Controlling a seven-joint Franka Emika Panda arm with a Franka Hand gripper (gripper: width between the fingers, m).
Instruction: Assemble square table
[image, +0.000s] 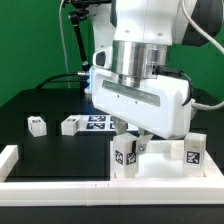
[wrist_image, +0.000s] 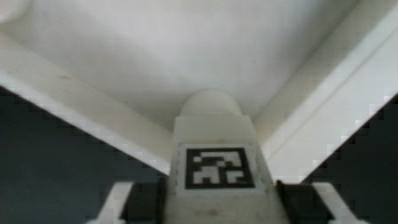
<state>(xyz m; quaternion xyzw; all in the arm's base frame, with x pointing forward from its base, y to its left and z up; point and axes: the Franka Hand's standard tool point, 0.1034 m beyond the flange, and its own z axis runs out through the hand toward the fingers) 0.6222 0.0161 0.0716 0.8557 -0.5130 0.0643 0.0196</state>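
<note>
Gripper (image: 130, 142): closed narrow on the held leg, pointing straight down over the panel's corner.
Fingers (wrist_image: 135, 204): one at each side of the held leg in the wrist view, both set against its flanks.
Held leg (image: 124, 156) (wrist_image: 217, 150): small white block, upright, with a black-white tag on the face toward both cameras; the panel's rounded corner socket seen by it in the wrist view.
Place of held leg: on the panel, at its end toward the exterior view's left; cannot tell if seated in a socket, as the base is hidden.
Panel (image: 160, 172) (wrist_image: 178, 60): large, white, flat on the mat, close to the front rail; in the wrist view a pale surface with raised ridges behind the held leg.
Corner leg (image: 193, 152): upright on the panel at the exterior view's right, tag facing the camera, apart from the gripper.
Left leg (image: 37, 125): loose on the mat, far toward the exterior view's left, well apart from the panel.
Middle leg (image: 72, 124): loose on the mat, just beside the marker board.
Marker board (image: 97, 121): flat on the mat, partly hidden behind the arm.
Mat (image: 50, 152): black, under all the parts.
Rails (image: 60, 190): white, along the front and the exterior view's left edge of the mat.
Arm (image: 140, 60): white, large, directly above the held leg.
</note>
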